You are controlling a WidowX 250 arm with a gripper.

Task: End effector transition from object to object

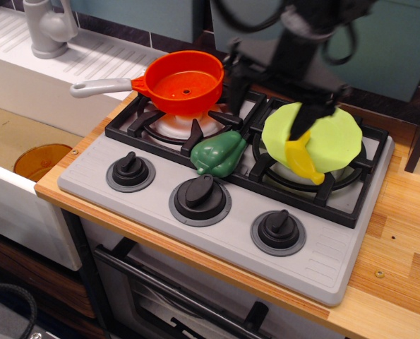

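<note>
We held our gripper (273,85) wide and empty above the stove (217,183), between the banana (299,157) at four o'clock and the pan (185,81) at nine o'clock.

Wooden counter (400,247), grey stove (217,212) (three knobs) on it, sink (26,141) alongside

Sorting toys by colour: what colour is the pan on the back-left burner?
Orange pan with a grey handle, clear in the only view.
</note>
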